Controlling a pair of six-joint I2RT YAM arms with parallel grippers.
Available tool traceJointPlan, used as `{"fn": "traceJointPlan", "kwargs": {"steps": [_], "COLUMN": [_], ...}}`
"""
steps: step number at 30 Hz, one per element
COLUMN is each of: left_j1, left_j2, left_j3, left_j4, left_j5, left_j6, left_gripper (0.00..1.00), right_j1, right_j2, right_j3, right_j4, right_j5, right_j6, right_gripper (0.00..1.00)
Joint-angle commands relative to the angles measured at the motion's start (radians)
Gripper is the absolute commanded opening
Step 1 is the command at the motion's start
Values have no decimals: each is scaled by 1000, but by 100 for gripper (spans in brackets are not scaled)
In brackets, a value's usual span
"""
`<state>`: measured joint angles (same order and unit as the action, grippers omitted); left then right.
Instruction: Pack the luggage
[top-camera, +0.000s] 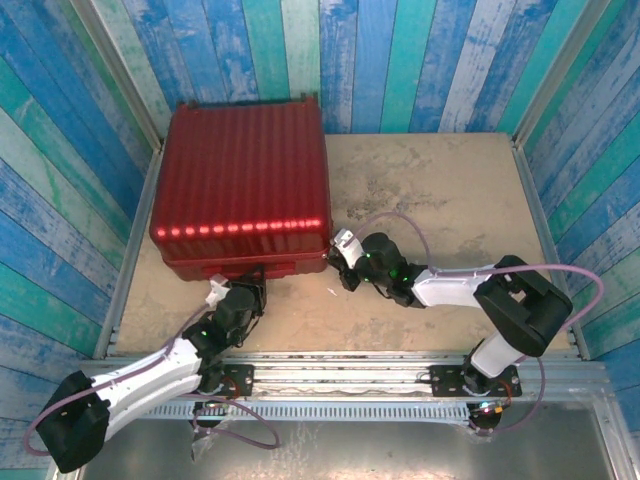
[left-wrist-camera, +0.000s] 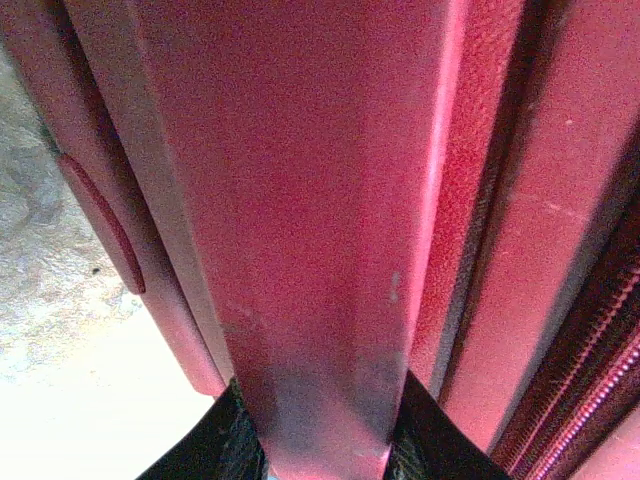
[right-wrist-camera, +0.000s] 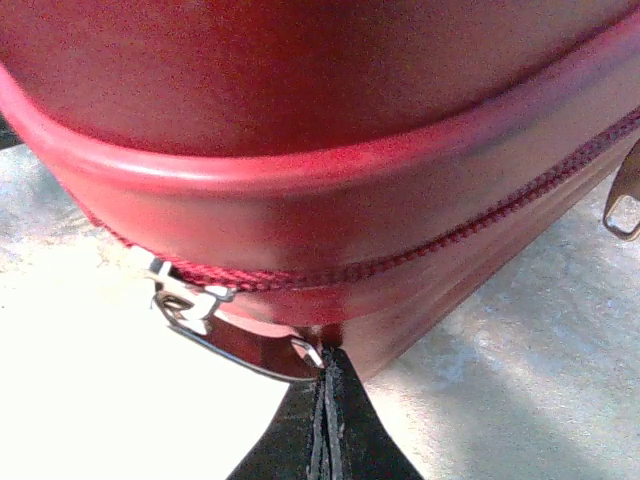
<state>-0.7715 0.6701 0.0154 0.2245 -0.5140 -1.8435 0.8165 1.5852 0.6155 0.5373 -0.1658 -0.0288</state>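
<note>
Item: luggage (top-camera: 240, 180), dark red ribbed hard shell, closed and lying flat in the table's far left corner, its left side along the left edge; a row of red light spots crosses the lid. Zip runs round the seam with one metal pull (right-wrist-camera: 235, 340) at the near right corner and a second pull (right-wrist-camera: 622, 205) farther along. Table (top-camera: 450, 200): mottled beige top, metal rails (top-camera: 340, 370) at the near edge. Walls (top-camera: 400, 60): blue and teal painted planks on three sides. Left gripper (top-camera: 252, 283): at the luggage's near side, grasping a raised red bar between its black fingers (left-wrist-camera: 200, 450). Right gripper (top-camera: 338, 268): at the near right corner, clenched, fingers (right-wrist-camera: 350, 440) meeting just under the first pull; whether they pinch it cannot be told. Open tabletop runs from the luggage to the right edge.
</note>
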Motion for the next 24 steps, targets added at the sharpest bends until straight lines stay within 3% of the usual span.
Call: {"fn": "traceJointPlan", "kwargs": {"steps": [1, 9, 10, 12, 13, 17, 24], "left_j1": [-15, -15, -15, -15, -15, -15, -15], "left_j2": [20, 48, 48, 48, 49, 53, 53], "left_j3": [-75, -96, -93, -89, -88, -85, -87], "left_j4": [-257, -272, -271, -271, -271, -273, -273], "left_j5": [-29, -24, -24, -27, -29, -30, -31], "left_j6": [194, 254, 260, 271, 272, 277, 278], "left_gripper": [0, 0, 0, 0, 0, 0, 0], "right_j1": [17, 18, 18, 18, 18, 18, 15], "right_j2": [-56, -99, -105, -123, -133, -173, -126], "right_j3": [57, 66, 55, 16, -6, -74, -39], "right_j4": [22, -81, -82, -69, -55, 23, 60], "right_j5": [-42, -68, -81, -111, -119, -131, -95], "right_j6": [-41, -142, -146, -159, -164, -161, -139], "right_gripper": [1, 1, 6, 42, 47, 56, 58]}}
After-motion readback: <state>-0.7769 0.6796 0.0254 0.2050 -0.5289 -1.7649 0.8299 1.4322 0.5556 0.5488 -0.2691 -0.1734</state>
